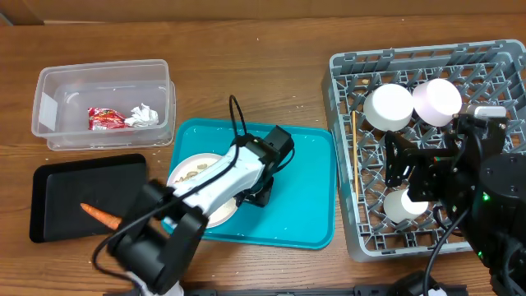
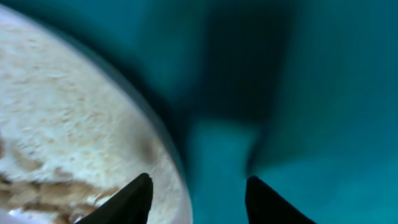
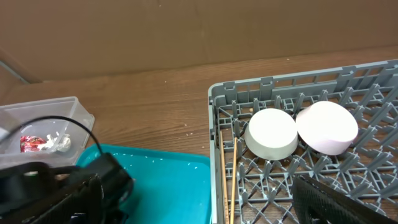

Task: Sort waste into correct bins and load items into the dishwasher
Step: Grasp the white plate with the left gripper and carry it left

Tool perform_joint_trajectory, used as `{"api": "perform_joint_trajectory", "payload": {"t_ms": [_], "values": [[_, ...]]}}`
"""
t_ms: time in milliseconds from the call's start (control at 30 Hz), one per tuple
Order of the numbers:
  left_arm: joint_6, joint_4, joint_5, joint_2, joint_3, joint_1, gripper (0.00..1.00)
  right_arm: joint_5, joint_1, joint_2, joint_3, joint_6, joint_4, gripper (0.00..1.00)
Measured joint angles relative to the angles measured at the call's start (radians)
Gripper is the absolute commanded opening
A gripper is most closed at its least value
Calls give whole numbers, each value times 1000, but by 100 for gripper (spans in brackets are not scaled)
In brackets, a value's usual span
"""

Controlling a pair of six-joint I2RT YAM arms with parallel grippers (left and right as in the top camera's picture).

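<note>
A white plate (image 1: 191,168) with brownish food scraps (image 1: 197,173) lies on the teal tray (image 1: 304,181). My left gripper (image 1: 256,196) is down at the plate's right edge. In the left wrist view the left gripper (image 2: 198,190) is open. One fingertip is over the plate (image 2: 62,112) near the scraps (image 2: 43,190), the other is over the teal tray (image 2: 298,93), and the rim lies between them. Three white bowls (image 1: 388,107) (image 1: 436,101) sit upside down in the grey dish rack (image 1: 345,205), with the chopsticks (image 1: 354,156) along its left wall. My right gripper (image 1: 394,164) hangs open above the rack, holding nothing.
The clear tub (image 1: 49,90) at the back left holds the red wrapper (image 1: 105,119) and the white tissue (image 1: 142,116). In front of it, the black tray (image 1: 57,189) holds an orange carrot piece (image 1: 100,215). My left arm's cable loops above the teal tray.
</note>
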Motion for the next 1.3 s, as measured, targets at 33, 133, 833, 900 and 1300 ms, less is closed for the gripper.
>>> {"api": "perform_joint_trajectory", "payload": {"t_ms": [33, 133, 833, 900, 1300], "values": [[1, -1, 3, 16, 2, 0, 37, 0, 0, 0, 0, 0, -1, 100], [10, 5, 8, 21, 7, -2, 21, 0, 0, 0, 0, 0, 0, 100], [-241, -256, -24, 50, 208, -4, 4, 0, 0, 0, 0, 0, 0, 100], [-277, -287, -24, 33, 236, 0, 4, 0, 0, 0, 0, 0, 0, 100], [-346, -390, -23, -220, 266, 319, 4, 0, 0, 0, 0, 0, 0, 100]]}}
